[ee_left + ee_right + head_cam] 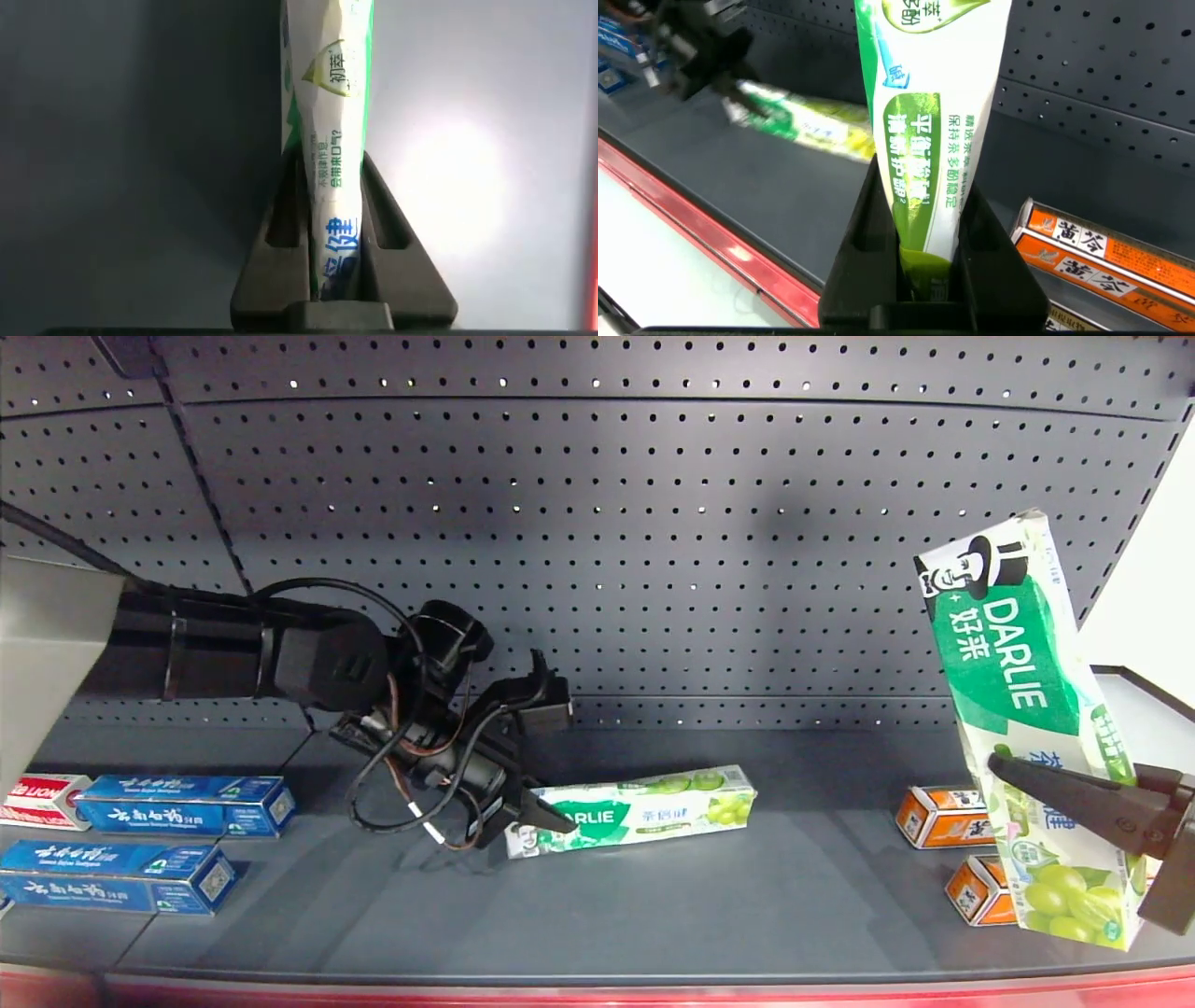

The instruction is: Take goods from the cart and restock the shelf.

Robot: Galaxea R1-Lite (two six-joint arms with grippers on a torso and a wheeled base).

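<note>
A green toothpaste box (644, 807) lies flat on the dark shelf (747, 905), near its middle. My left gripper (537, 817) is shut on that box's left end. In the left wrist view the box (327, 56) runs away from the camera between the two fingers of the left gripper (332, 163). At the far right my right gripper (1018, 775) is shut on a second green toothpaste box (1013, 672), held upright and tilted slightly left above the shelf. The right wrist view shows this box (929, 93) standing up from the right gripper (932, 187), with the lying box (813, 126) beyond.
Two blue toothpaste boxes (187, 803) (112, 877) and a red-and-white box (42, 800) lie at the shelf's left. Two orange boxes (943, 817) (980, 891) sit at the right, just behind the held box. A pegboard wall (653, 569) backs the shelf; a red strip (597, 989) edges its front.
</note>
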